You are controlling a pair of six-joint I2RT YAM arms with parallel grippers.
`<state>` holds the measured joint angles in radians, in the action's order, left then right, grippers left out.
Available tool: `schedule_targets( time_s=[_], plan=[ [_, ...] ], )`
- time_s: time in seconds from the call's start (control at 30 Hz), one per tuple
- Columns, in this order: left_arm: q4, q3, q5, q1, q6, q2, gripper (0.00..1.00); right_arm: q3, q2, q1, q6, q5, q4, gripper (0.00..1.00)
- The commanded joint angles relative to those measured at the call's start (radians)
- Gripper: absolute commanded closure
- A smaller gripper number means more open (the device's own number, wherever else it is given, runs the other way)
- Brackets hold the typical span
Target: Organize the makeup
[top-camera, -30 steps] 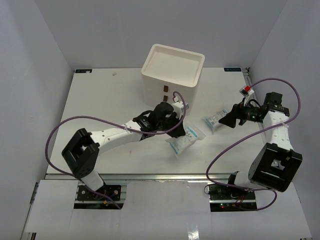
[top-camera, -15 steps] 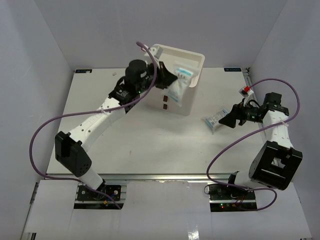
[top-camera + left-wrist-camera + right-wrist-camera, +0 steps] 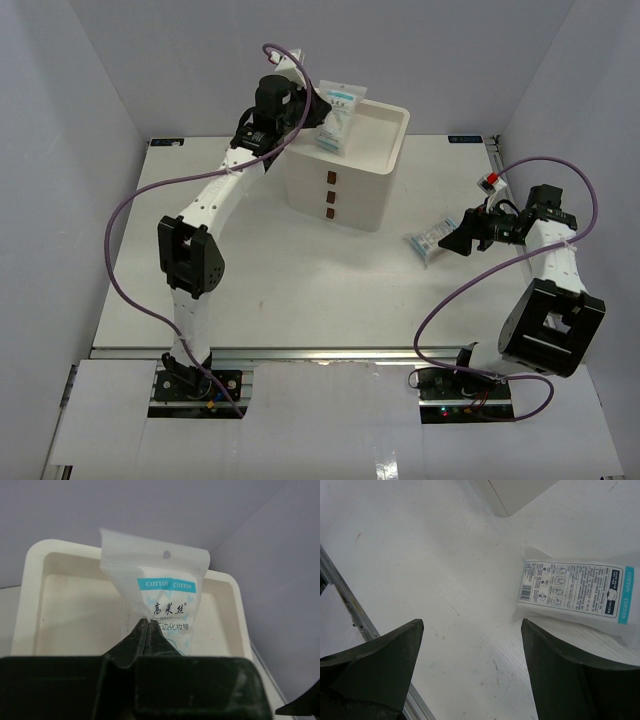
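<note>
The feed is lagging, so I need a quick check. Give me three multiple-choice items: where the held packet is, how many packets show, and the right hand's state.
1. Where is the held packet, pinched by the left hand?
A. Above the top tray of the cream box
B. Flat on the table
C. Inside a drawer

2. How many packets are in view?
A. One
B. Two
C. Four

3. The right hand is:
A. Shut on a packet
B. Open
C. Shut on nothing

Answers:
1 A: the left wrist view shows it hanging over the tray.
2 B: one is held, and a second packet lies on the table.
3 B: its fingers stand wide apart with bare table between them.
</note>
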<state>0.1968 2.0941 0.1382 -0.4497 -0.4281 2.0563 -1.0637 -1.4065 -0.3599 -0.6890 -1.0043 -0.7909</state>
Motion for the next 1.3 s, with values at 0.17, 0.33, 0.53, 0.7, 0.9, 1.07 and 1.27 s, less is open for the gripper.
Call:
schedule_targets(
  time_s=[0.17, 0.33, 0.53, 0.7, 0.9, 1.07, 1.27],
  plan=[
    [0.022, 0.14, -0.023, 0.011, 0.015, 0.016, 0.56, 0.005, -0.036, -0.005, 0.055, 0.035, 0.061, 0.14],
    [0.029, 0.121, -0.033, 0.011, 0.038, -0.057, 0.37, 0.029, -0.083, -0.004, 0.207, 0.063, 0.116, 0.14],
    [0.017, -0.071, -0.101, 0.011, 0.114, -0.257, 0.18, 0.061, -0.133, -0.002, 0.477, 0.124, 0.23, 0.14],
    [-0.07, -0.478, -0.165, 0.013, 0.137, -0.624, 0.02, 0.085, -0.142, 0.0, 0.659, 0.215, 0.328, 0.09],
    [-0.065, -1.002, -0.237, 0.023, 0.025, -0.991, 0.02, 0.085, -0.17, 0.025, 0.9, 0.419, 0.437, 0.05],
    [-0.021, -1.235, -0.276, 0.025, -0.12, -1.207, 0.02, 0.1, -0.221, 0.049, 1.02, 0.503, 0.511, 0.07],
    [-0.007, -1.399, -0.287, 0.025, -0.274, -1.347, 0.02, 0.091, -0.303, 0.089, 1.105, 0.533, 0.616, 0.18]
  ],
)
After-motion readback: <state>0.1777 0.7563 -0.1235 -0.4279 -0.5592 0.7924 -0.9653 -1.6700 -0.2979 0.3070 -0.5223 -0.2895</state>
